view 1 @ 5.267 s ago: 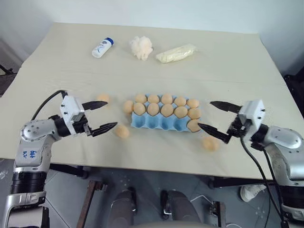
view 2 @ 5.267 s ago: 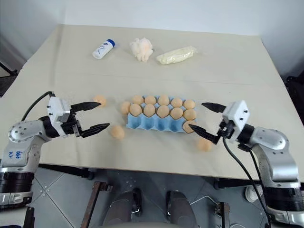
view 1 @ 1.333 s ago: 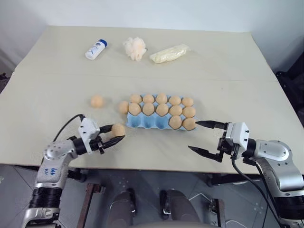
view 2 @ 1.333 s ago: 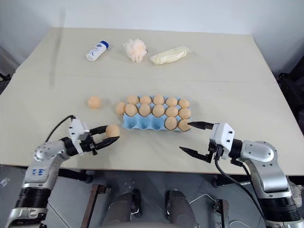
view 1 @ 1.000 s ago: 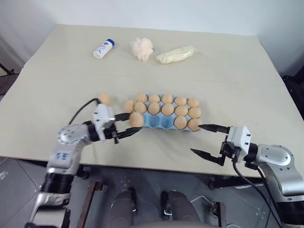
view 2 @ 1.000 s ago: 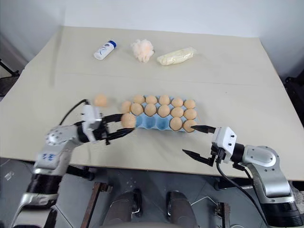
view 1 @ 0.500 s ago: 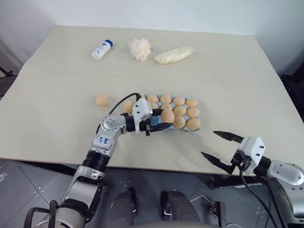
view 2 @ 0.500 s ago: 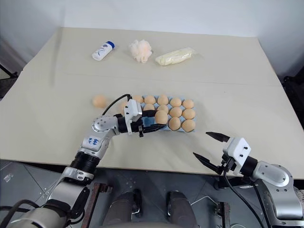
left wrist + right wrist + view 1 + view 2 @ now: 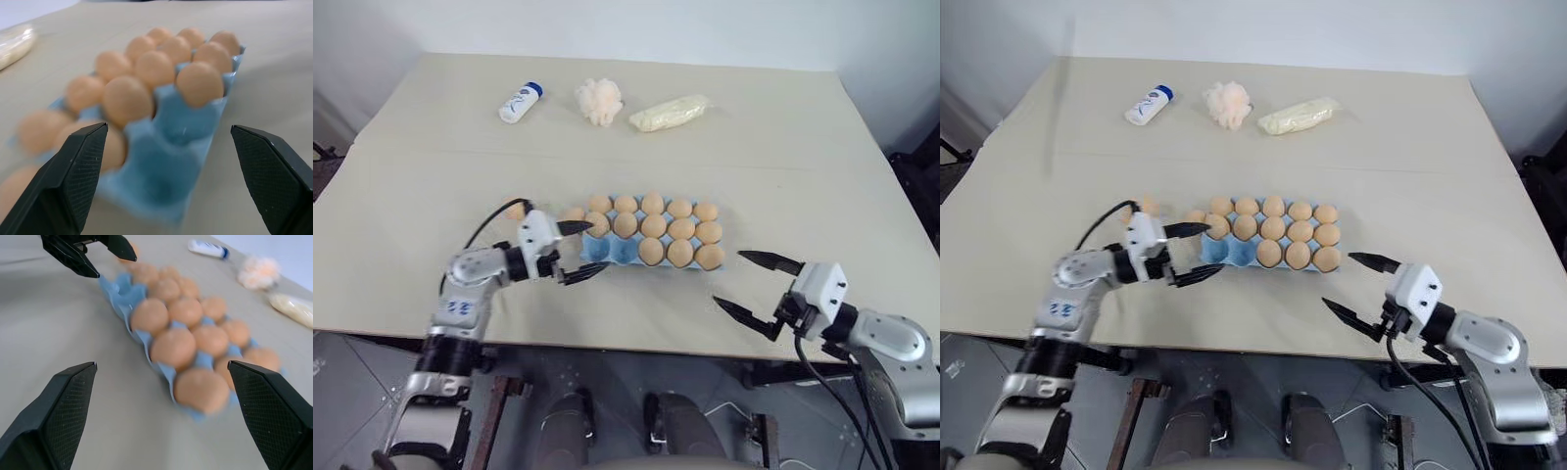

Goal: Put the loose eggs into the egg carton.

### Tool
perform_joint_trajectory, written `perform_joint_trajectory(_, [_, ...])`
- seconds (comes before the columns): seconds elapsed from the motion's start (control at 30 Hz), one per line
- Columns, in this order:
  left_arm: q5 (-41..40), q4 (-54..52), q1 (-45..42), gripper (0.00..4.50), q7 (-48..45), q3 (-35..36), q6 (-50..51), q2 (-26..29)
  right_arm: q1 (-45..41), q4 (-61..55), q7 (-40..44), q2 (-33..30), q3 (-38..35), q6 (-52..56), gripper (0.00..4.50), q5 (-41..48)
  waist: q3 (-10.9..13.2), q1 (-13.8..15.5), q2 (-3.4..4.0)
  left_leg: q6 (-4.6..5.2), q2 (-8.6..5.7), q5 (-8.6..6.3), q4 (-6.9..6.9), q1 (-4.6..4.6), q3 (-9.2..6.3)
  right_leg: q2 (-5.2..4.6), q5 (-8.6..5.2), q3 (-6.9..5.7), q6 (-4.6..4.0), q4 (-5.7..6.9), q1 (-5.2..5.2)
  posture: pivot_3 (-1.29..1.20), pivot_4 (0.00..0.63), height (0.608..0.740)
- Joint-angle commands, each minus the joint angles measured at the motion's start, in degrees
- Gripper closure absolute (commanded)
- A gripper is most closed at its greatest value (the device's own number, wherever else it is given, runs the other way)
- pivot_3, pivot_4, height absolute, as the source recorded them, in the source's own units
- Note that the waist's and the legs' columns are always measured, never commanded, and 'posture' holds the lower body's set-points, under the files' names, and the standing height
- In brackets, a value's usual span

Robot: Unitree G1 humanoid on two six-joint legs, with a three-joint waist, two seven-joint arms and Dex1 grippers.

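Left eye view showed me the egg carton (image 9: 641,240) mid-table, my left gripper (image 9: 586,248) spread empty at its near-left corner, right gripper (image 9: 748,283) spread, and loose eggs (image 9: 516,211), seemingly two, just left.

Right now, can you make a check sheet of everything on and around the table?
Surface: beige table, flat, no spills seen.
Job's things: egg carton holds thirteen eggs, and its two front left cups are empty; two loose eggs lie on the table left of it.
Clutter: white bottle, puff ball and wrapped packet along the far side.
Grippers: left gripper open, empty, at the carton's left end; right gripper open, empty, near the carton's right end.
Cables: a black cable loops over the left arm.
Surroundings: grey tiled floor below.
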Motion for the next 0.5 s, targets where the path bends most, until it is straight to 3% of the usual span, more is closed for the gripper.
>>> perform_joint_trajectory(0.03, [-3.13, -5.09, 5.24, 0.09, 0.78, 5.89, 1.04, 3.36, -2.57, 0.12, 0.15, 1.20, 0.33, -0.17, 0.00, 1.85, 0.00, 0.06, 0.00, -0.01, 0.00, -0.01, -0.01, 0.00, 0.00, -0.02, 0.00, 0.00, -0.01, -0.02, 0.00, 0.00, 0.150, 0.740])
perform_joint_trajectory(0.23, [-5.21, -5.19, 16.33, 0.09, 7.97, 19.25, -1.42, 5.06, -6.32, 3.37, 1.21, 2.96, 2.50, -0.75, 0.00, 1.54, 0.00, -0.09, 0.00, -0.01, -0.01, -0.07, -0.10, -0.03, 0.00, -0.11, -0.02, 0.01, -0.03, -0.09, -0.05, 0.00, 0.150, 0.740])
perform_joint_trajectory(0.5, [-7.62, -9.97, 24.18, 0.09, 11.05, 24.03, 0.90, 4.29, -9.14, 8.89, 4.09, 3.89, 4.33, -2.97, 0.00, 0.66, 0.00, 0.02, 0.00, -0.07, 0.00, -0.11, -0.23, -0.04, 0.01, -0.14, -0.14, 0.03, -0.27, -0.16, -0.12, 0.00, 0.150, 0.740])
